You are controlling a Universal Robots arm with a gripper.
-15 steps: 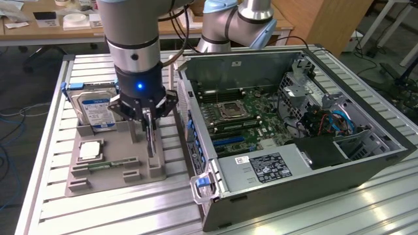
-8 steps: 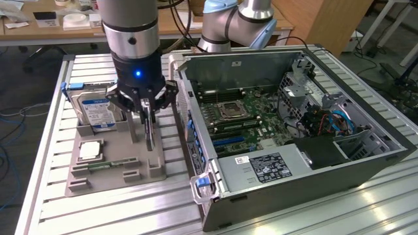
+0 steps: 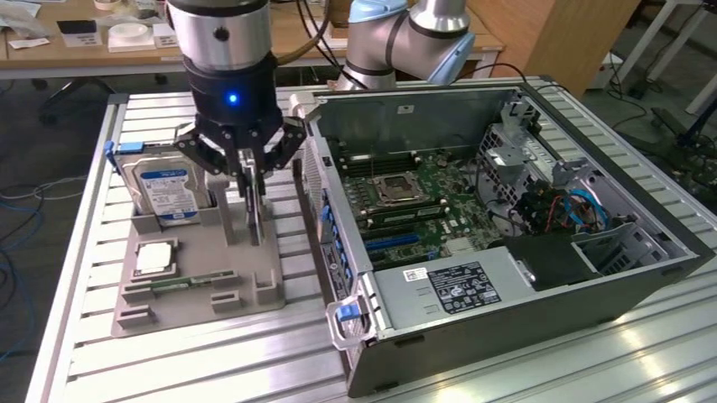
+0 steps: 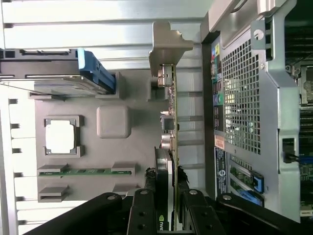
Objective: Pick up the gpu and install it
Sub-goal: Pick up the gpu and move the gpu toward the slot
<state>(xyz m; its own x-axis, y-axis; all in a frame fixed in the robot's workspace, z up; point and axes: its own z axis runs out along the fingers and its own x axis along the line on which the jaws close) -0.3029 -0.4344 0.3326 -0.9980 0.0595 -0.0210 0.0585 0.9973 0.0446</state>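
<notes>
Currently holding the claw point(image 3: 248, 178) narrowed onto the gpu point(image 3: 257, 214), with the fingers point(image 4: 144, 210) lying against the two flat faces of the card, judging from the wrist view. Gripping over the dark cooler point(image 4: 163, 171), away from the silvery bracket point(image 4: 166, 46) at the far end. Holding the gpu long edge down above the grey holder tray point(image 3: 191, 302), already lifted clear of its slot. Hanging directly above the card, with no sideways offset showing between claw and gpu, and spanning the thickness of the board rather than its length. Running the long axis of the card level, from the claw toward the far side of the tabletop point(image 3: 79, 336) in the exterior view, roughly parallel to the perforated rear panel of the open computer case point(image 3: 538, 311). Placing that case just beside the tray on the exterior view's right, with the blue expansion slots point(image 3: 395, 242) inside it, apart from the card. Leaving the blue-labelled hard drive point(image 3: 166, 189) upright near the card on the exterior view's left
</notes>
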